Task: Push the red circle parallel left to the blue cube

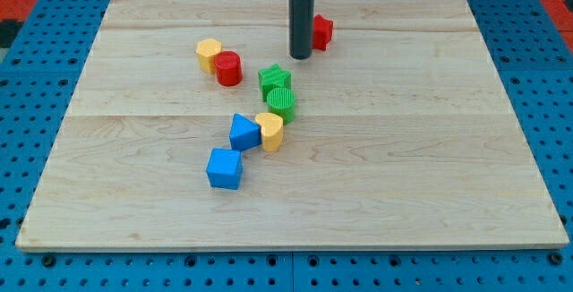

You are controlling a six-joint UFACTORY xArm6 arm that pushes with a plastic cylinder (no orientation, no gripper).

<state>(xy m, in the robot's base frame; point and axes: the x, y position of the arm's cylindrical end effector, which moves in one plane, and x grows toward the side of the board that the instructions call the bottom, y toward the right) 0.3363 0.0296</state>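
Note:
The red circle [228, 68] stands on the wooden board at the view's upper left of centre, touching a yellow block [209, 55] on its left. The blue cube [224, 168] sits lower, near the view's bottom centre-left. My tip [300, 56] rests on the board to the right of the red circle, apart from it, and just left of another red block [320, 31], which the rod partly hides.
A green star-like block [274, 80] and a green circle [282, 102] sit between my tip and the blue blocks. A second blue block [243, 133] touches a yellow block [269, 131]. The wooden board [430, 167] lies on a blue pegboard.

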